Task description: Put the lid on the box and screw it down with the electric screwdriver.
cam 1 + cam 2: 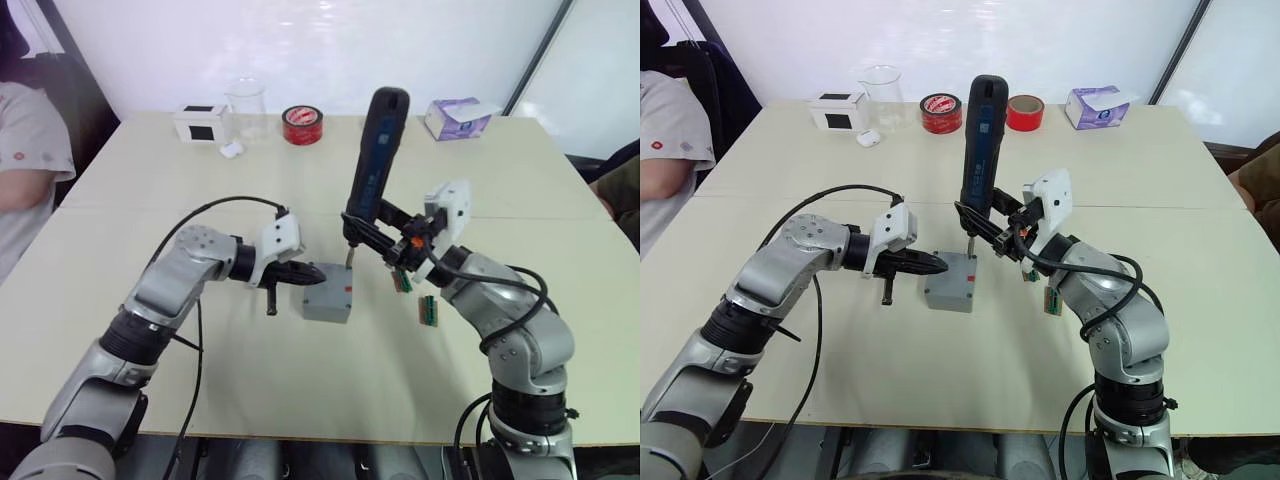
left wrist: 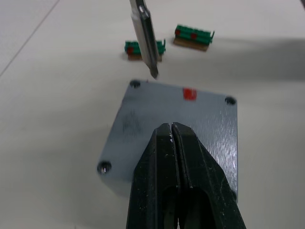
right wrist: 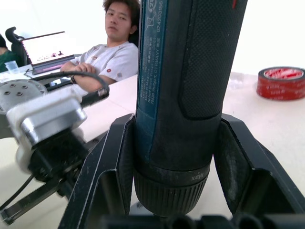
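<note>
Bright, even daylight washes the pale cream bench (image 1: 300,400); the white wall behind glares, nearly blown out. Shadows beneath things are soft and faint. In the wrist views, the near black fingers (image 2: 200,191) and the far background blur.

Green pieces (image 1: 415,297) crowd the box's (image 1: 328,293) right; table (image 1: 250,370) in front lies open.

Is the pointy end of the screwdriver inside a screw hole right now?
No, the bit of the electric screwdriver hangs just above the lid, beside the corner hole and not in it.
</note>
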